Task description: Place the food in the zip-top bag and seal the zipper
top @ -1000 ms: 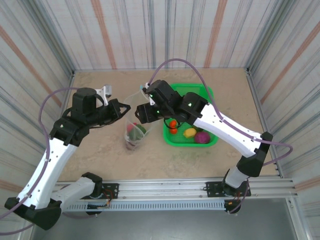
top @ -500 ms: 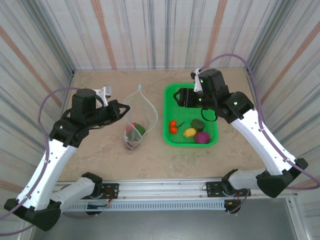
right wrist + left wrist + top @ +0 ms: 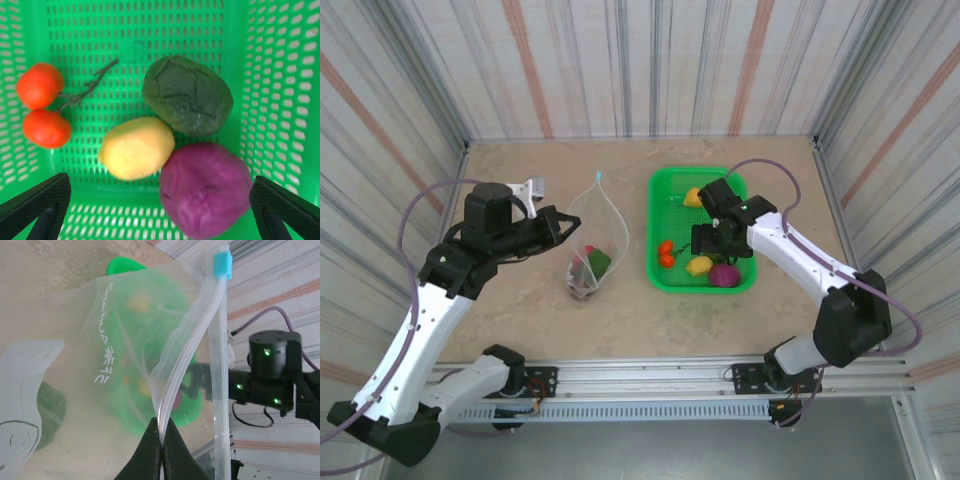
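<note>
The clear zip-top bag [image 3: 603, 222] stands open on the table, with green and pink food [image 3: 594, 260] at its bottom. My left gripper [image 3: 563, 222] is shut on the bag's mouth edge; in the left wrist view the jaws [image 3: 161, 427] pinch the clear strip. The zipper [image 3: 218, 365] runs up to its light-blue slider [image 3: 222, 264]. My right gripper [image 3: 160, 192] is open low over the green basket, with nothing held. Below it lie a yellow piece [image 3: 136, 147], a purple one [image 3: 207, 187], a dark green one [image 3: 187, 95] and two orange-red ones [image 3: 42, 107].
The green mesh basket [image 3: 658, 190] sits right of the bag, with another yellow piece [image 3: 692, 197] at its far end. Striped walls close in the table on three sides. A metal rail [image 3: 650, 375] runs along the near edge.
My right arm left the bag's mouth, swung over the basket and came down into it, jaws spread wider. The left gripper kept its pinch on the bag.
</note>
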